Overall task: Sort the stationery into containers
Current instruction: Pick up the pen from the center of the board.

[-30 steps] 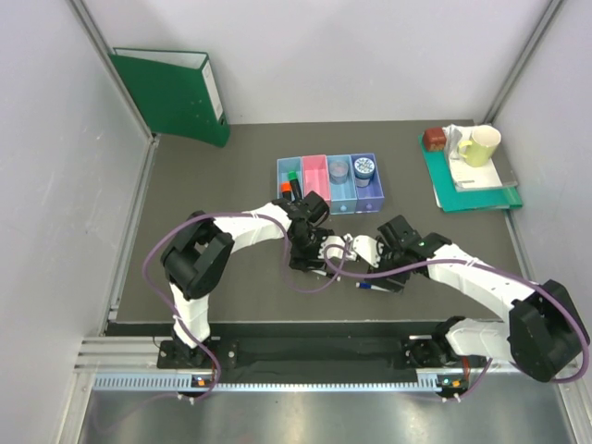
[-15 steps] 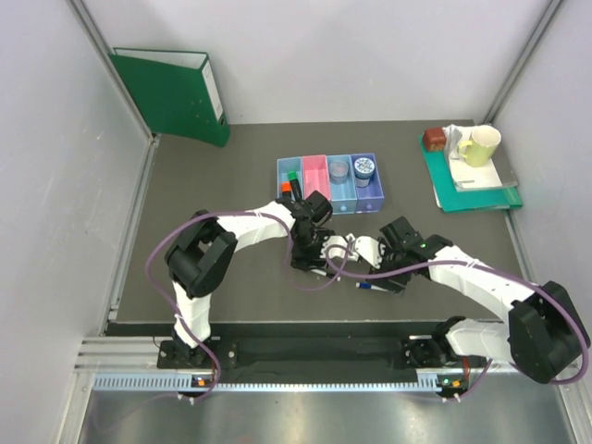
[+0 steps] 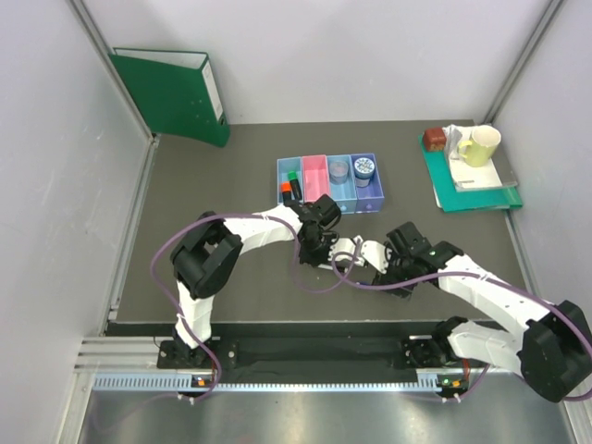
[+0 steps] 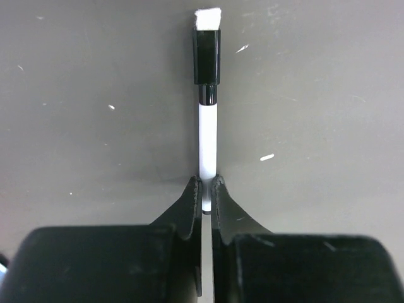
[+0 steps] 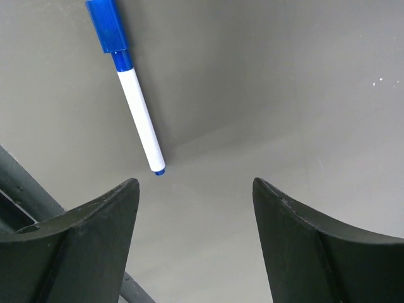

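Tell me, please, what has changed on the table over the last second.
The left gripper shifted slightly to the right and closed on the black-capped white pen. The right arm drew back a little toward its base. The right gripper remains open above the blue-capped pen. The bins, green binder and yellow-green mug stayed put.
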Tool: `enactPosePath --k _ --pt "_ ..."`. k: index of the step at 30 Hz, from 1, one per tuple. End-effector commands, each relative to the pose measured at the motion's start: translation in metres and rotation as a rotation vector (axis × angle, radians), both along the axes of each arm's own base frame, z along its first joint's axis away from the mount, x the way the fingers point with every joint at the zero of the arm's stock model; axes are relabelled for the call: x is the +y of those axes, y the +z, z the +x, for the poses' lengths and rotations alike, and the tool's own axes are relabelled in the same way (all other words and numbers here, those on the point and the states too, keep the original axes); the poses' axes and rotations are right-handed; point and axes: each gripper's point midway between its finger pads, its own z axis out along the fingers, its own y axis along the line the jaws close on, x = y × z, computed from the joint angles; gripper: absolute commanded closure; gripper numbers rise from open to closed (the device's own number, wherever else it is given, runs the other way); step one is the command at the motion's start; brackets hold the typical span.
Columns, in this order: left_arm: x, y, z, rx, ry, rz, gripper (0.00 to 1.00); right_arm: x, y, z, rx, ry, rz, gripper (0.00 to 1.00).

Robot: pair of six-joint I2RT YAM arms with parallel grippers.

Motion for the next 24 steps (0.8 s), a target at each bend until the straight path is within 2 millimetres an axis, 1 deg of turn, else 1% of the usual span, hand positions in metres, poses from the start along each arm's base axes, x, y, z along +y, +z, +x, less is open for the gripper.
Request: enactPosePath --k 1,2,4,5,7,8,10,11,16,19,22,23,24 --pt "-0.049 0.010 -0.017 0.021 -0.034 -0.124 1.00 0.024 0.006 0.010 -0.029 0.086 0.075 0.28" --pt "-0.040 0.007 -0.015 0.017 -0.018 -0.101 1.00 0.026 0.007 0.012 -0.032 0.084 0.080 0.28" --pt "-0.028 0.011 -0.012 0.007 0.002 -0.094 1.00 0.029 0.008 0.012 -0.026 0.091 0.092 0.28" --pt "-0.015 0.011 -0.010 -0.002 0.023 -0.079 1.00 0.030 0.010 0.013 -0.027 0.096 0.094 0.28" --pt "-0.002 0.011 -0.009 -0.012 0.038 -0.064 1.00 0.033 0.012 0.011 -0.018 0.106 0.108 0.27" --pt "0.012 0.012 -0.009 -0.009 0.057 -0.051 1.00 0.035 0.014 0.011 -0.018 0.112 0.113 0.27" --pt "0.025 0.013 -0.005 -0.018 0.081 -0.041 1.00 0.038 0.015 0.011 -0.010 0.123 0.124 0.27" --pt "0.037 0.014 -0.004 -0.012 0.106 -0.031 1.00 0.040 0.017 0.012 -0.011 0.126 0.128 0.27" --pt "0.065 0.020 0.007 -0.036 0.164 -0.009 1.00 0.047 0.014 0.017 0.009 0.136 0.129 0.28" --pt "0.085 0.023 0.013 -0.044 0.214 -0.002 1.00 0.051 0.012 0.020 0.013 0.143 0.132 0.28" --pt "0.100 0.023 0.015 -0.043 0.244 0.008 1.00 0.055 0.006 0.020 0.029 0.163 0.121 0.28" --pt "0.104 0.024 0.015 -0.048 0.254 0.007 1.00 0.058 0.007 0.022 0.030 0.168 0.122 0.28" --pt "0.106 0.025 0.016 -0.048 0.268 0.003 1.00 0.059 0.003 0.021 0.047 0.170 0.117 0.28"
